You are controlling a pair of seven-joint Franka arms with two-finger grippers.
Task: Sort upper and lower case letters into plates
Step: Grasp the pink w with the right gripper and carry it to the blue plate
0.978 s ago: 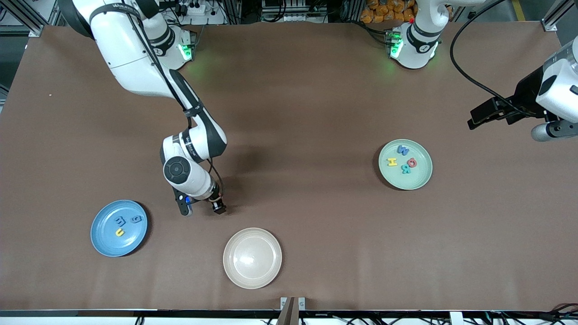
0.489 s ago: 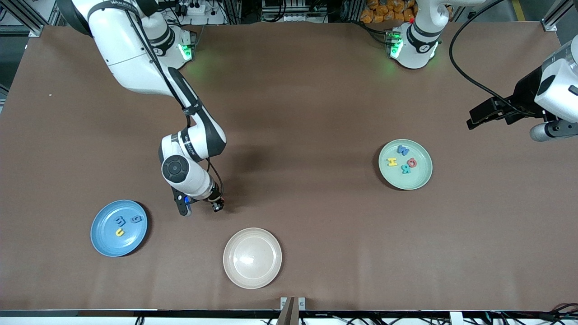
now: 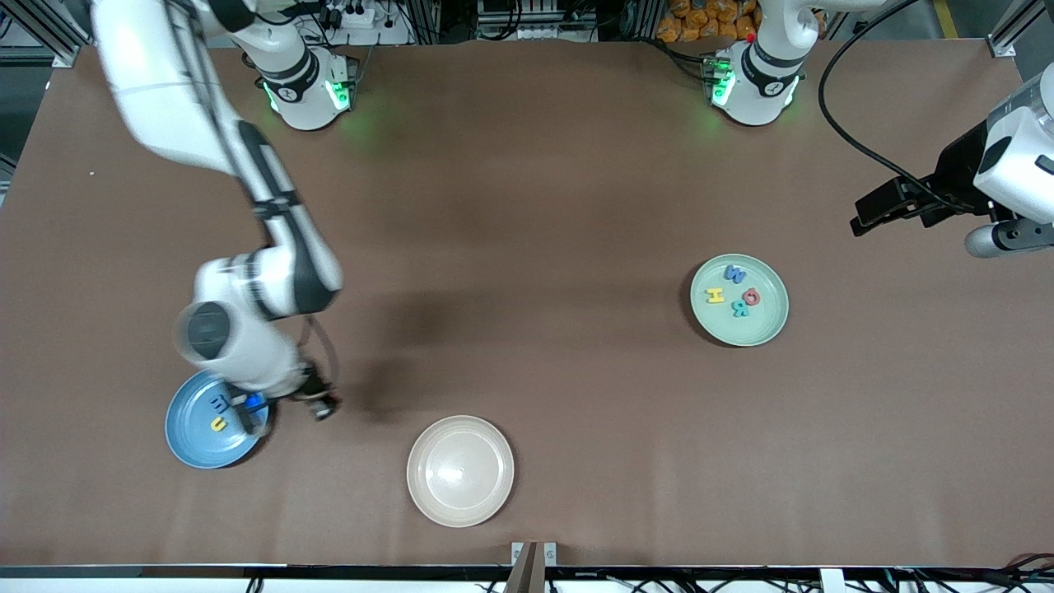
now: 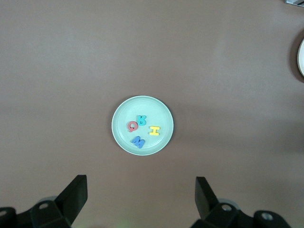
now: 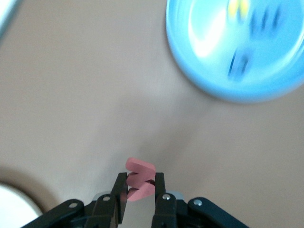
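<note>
Hanging over the brown table [image 3: 535, 206] beside the blue plate [image 3: 198, 449], the right gripper [image 3: 317, 405] is sitting in the front view at about three o'clock from that plate's rim, its arm reaching down from the base at the top. The blue plate is carrying a yellow letter [image 3: 217, 424] and two blue letters [image 3: 220, 403], partly covered by the arm. A beige plate [image 3: 460, 470] is lying nearer the camera, at about four o'clock from the gripper. The mint plate [image 3: 766, 325] toward the left arm's end is holding a yellow H [image 3: 715, 296], a blue W [image 3: 734, 273], a red Q [image 3: 751, 296] and a teal R [image 3: 739, 310]. The left gripper [image 3: 877, 212] is waiting off at about two o'clock from the mint plate. Looking down through the left wrist view, the left gripper's fingers [image 4: 76, 190] are standing wide apart with nothing between them, the mint plate [image 4: 142, 107] centred at twelve o'clock. Showing in the right wrist view, the right gripper [image 5: 138, 190] is pinching a pink letter [image 5: 140, 178] between closed jaws, with the blurred blue plate [image 5: 190, 71] at about one o'clock.
</note>
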